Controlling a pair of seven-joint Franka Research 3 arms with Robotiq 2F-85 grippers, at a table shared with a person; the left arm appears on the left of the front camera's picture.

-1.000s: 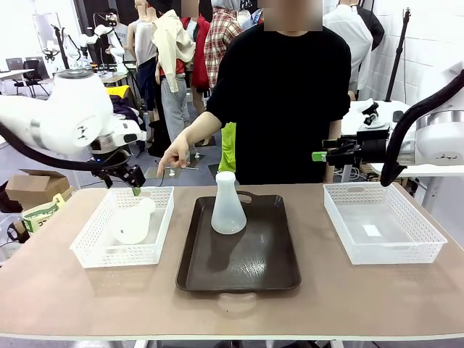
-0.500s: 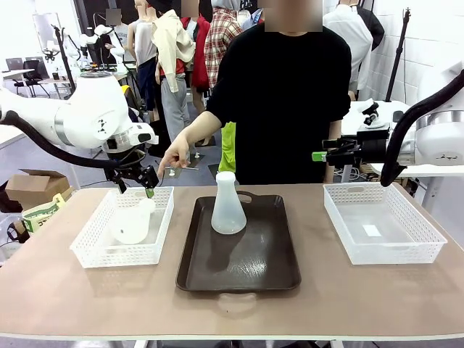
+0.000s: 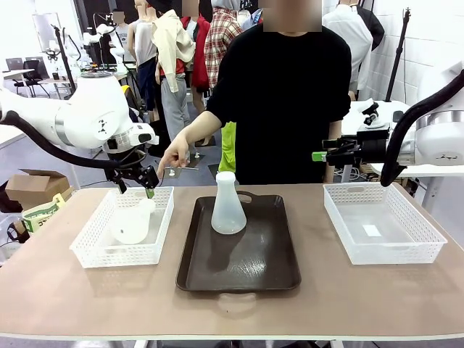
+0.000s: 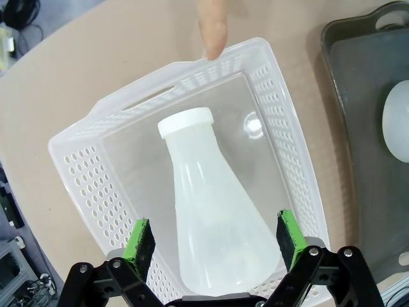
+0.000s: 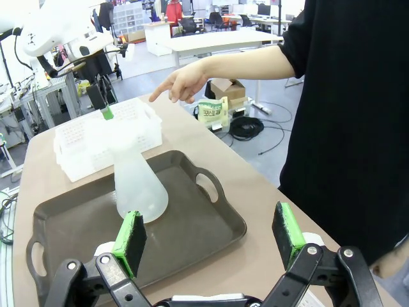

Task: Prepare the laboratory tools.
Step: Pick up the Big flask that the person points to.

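The lying flask rests on its side in the white mesh basket at frame left. The upright flask stands on the dark tray at centre. Within the last second the left gripper swung in above the lying flask and halted, jaws spread wide and clear of it, probably lining up a pick. The person's hand points toward that basket. The right gripper hangs spread at frame right, holding nothing.

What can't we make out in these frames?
- Left wrist view: basket flask, base hidden by the left gripper; tray flask, cut off by the edge.
- Front view: pale patch in the right basket, too small to identify.
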